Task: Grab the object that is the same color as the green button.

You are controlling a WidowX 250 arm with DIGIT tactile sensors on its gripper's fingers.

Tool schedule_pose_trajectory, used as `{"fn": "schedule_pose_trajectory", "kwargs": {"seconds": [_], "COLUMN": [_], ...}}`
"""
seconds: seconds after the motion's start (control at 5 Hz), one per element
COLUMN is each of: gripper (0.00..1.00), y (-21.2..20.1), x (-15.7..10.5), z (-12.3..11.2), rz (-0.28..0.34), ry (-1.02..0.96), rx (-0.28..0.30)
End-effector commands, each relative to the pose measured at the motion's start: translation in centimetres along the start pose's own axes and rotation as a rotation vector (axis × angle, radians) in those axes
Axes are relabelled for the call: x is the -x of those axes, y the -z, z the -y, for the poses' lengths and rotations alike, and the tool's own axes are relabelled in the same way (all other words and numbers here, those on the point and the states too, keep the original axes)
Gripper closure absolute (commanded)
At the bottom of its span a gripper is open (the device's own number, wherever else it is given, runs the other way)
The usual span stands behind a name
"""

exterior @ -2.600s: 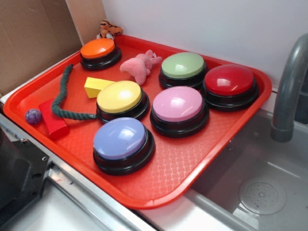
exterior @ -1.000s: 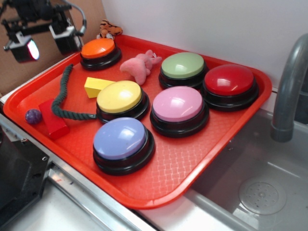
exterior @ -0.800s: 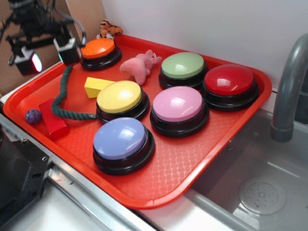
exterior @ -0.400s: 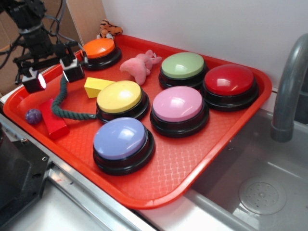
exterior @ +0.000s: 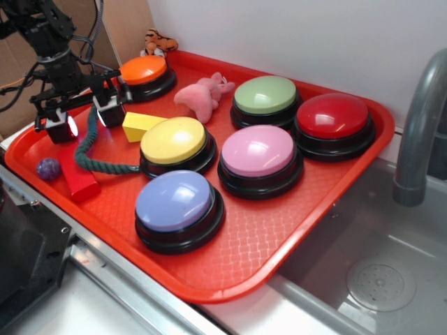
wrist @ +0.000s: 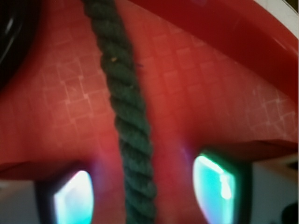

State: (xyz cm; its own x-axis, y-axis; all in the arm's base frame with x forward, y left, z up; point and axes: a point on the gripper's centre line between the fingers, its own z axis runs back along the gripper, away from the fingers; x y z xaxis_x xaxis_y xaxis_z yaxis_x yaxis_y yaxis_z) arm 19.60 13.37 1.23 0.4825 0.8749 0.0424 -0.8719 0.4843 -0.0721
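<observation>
Six dome buttons: orange, yellow, green button, red, pink, lilac. Two blocks: yellow, red. One rope, one ball, two plush toys.

Looks like a toy kitchen rigged as a robot test bench. On the right, a grey plastic faucet curving over a shallow grey sink basin with a moulded drain. Beside it, a metal-edged counter carrying a red cafeteria tray filled with 6 coloured push buttons, blocks and plush toys. Behind, a plain white wall and bare cardboard sheets as backdrop. At the left, a black robot arm with loose cables over the tray.
</observation>
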Motion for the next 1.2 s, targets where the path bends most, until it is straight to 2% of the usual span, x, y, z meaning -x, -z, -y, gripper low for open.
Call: {"fn": "schedule_pose_trajectory", "kwargs": {"seconds": [0.0, 0.4, 0.6, 0.8, 1.0], "gripper": [1.0, 1.0, 1.0, 1.0, 1.0], "y": [-0.1, -0.9, -4.1, -8.0, -11.4], "x": [-0.2, 0.0, 0.5, 2.0, 5.7], "z": [-0.7, -0.2, 1.0, 3.4, 7.2], "rz": [0.003, 0.002, -0.01, 0.006, -0.017], "ry": [0.01, 0.057, 0.169, 0.352, 0.6], "rx": [0.0, -0.014, -0.013, -0.01, 0.015]}}
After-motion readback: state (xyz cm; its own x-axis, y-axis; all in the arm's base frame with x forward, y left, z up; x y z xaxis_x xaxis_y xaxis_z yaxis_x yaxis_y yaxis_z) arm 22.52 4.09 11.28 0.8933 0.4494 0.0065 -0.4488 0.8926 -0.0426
